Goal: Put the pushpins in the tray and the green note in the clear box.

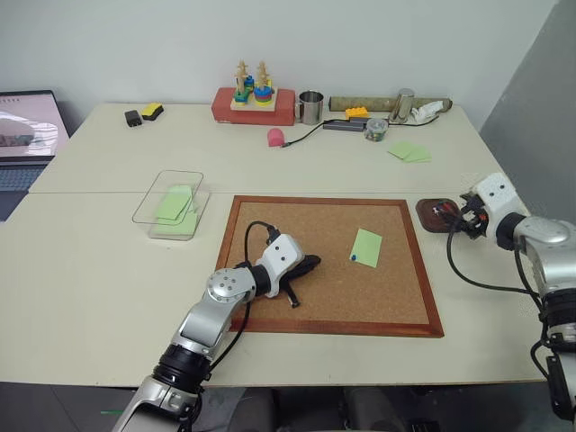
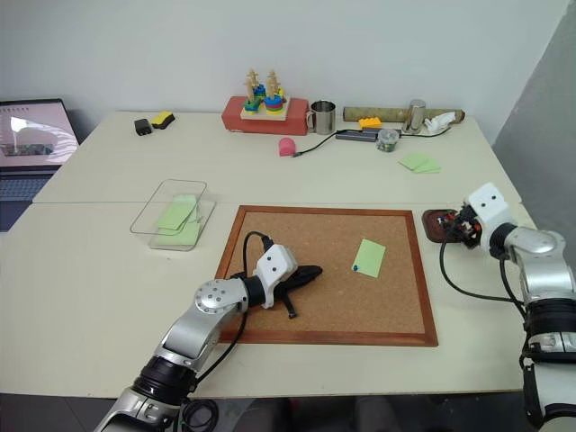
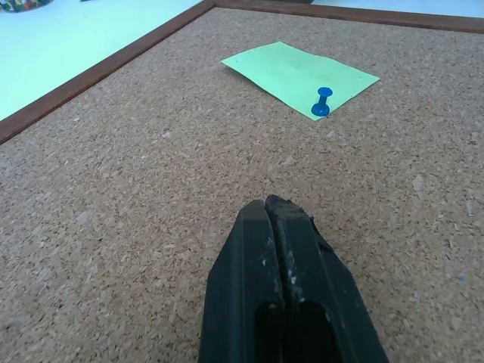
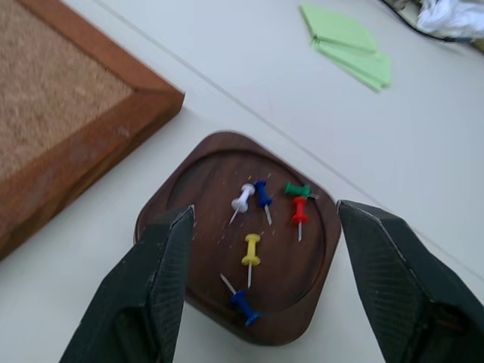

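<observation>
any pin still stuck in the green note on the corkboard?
Yes, a blue pushpin stands in one corner of the green note lying on the corkboard.

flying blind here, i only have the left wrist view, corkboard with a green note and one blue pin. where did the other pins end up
Observer: Six pushpins lie in the tray, just off the corkboard's right edge: white, two blue, green, red, yellow.
Operator: is the right hand holding anything
Observer: No, the right hand is open over the tray, nothing between its fingers.
Operator: where's the clear box from my note
Observer: The clear box sits off the corkboard's far left corner, with green notes already inside.
Operator: lid on?
Observer: No, the box is open.
</observation>
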Motion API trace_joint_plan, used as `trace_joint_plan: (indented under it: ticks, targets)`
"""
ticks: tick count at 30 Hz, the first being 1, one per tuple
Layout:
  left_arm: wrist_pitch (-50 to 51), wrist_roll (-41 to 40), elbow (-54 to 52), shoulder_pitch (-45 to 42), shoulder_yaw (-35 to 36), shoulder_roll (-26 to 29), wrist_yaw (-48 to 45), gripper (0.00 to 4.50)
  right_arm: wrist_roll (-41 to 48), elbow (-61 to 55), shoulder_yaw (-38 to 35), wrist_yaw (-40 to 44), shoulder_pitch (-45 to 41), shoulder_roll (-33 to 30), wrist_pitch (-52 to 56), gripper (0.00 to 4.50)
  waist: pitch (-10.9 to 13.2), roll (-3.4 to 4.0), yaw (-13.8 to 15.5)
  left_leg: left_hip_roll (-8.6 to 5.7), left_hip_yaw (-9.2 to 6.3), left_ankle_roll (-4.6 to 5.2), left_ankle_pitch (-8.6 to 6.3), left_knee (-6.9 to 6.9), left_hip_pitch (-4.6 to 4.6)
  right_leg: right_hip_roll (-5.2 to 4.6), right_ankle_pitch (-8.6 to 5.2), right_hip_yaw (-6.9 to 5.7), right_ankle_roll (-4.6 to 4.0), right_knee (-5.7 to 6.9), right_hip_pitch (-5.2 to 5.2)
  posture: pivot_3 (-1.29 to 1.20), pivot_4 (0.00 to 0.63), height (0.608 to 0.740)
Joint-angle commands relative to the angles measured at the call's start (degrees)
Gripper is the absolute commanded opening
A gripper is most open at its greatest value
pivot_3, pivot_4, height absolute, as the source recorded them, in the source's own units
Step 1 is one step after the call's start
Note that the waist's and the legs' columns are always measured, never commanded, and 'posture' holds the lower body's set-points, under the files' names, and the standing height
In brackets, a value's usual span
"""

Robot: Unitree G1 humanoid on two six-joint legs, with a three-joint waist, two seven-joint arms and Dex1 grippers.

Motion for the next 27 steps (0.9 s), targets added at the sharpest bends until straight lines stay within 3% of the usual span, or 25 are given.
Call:
trace_joint_plan:
  ticks: [1, 10, 18, 27]
  targets:
    - [0.8, 1.3, 2.0, 0.9, -0.8, 0.1, 0.2, 0.0, 8.0, -14.8, -2.5, 7.9, 2.9, -1.4, 4.4, 3.02, 0.0, 0.0, 0.0, 0.0, -0.01, 0.0, 0.0, 0.0, 0.0, 0.0, 0.0, -0.01, 0.0, 0.0, 0.0, 0.0, 0.15, 0.74]
    - [0.8, 1.2, 2.2, 0.7, -0.8, 0.2, -0.3, 0.0, 12.7, -35.0, 4.0, 11.8, 13.0, 3.0, 10.3, 3.02, 0.0, 0.01, 0.0, 0.02, -0.08, 0.0, 0.0, 0.0, 0.0, 0.01, -0.09, -0.07, 0.15, 0.0, 0.01, 0.0, 0.15, 0.74]
    - [0.9, 1.2, 2.3, 0.5, -0.7, 0.3, -0.4, 0.0, 7.7, -32.0, 10.2, 7.2, 13.8, 10.1, 6.8, 3.02, 0.0, 0.0, 0.0, 0.02, -0.08, 0.0, 0.0, 0.02, 0.0, 0.01, -0.13, -0.08, 0.24, 0.0, 0.01, 0.0, 0.15, 0.74]
    - [0.8, 1.3, 2.4, 0.3, -0.8, 0.2, -0.3, 0.0, 6.3, -27.1, 11.9, 7.3, 13.5, 13.3, 3.9, 3.02, 0.0, 0.01, 0.0, 0.02, -0.09, 0.0, 0.0, 0.01, 0.01, 0.01, -0.11, -0.09, 0.21, 0.01, 0.01, 0.0, 0.15, 0.74]
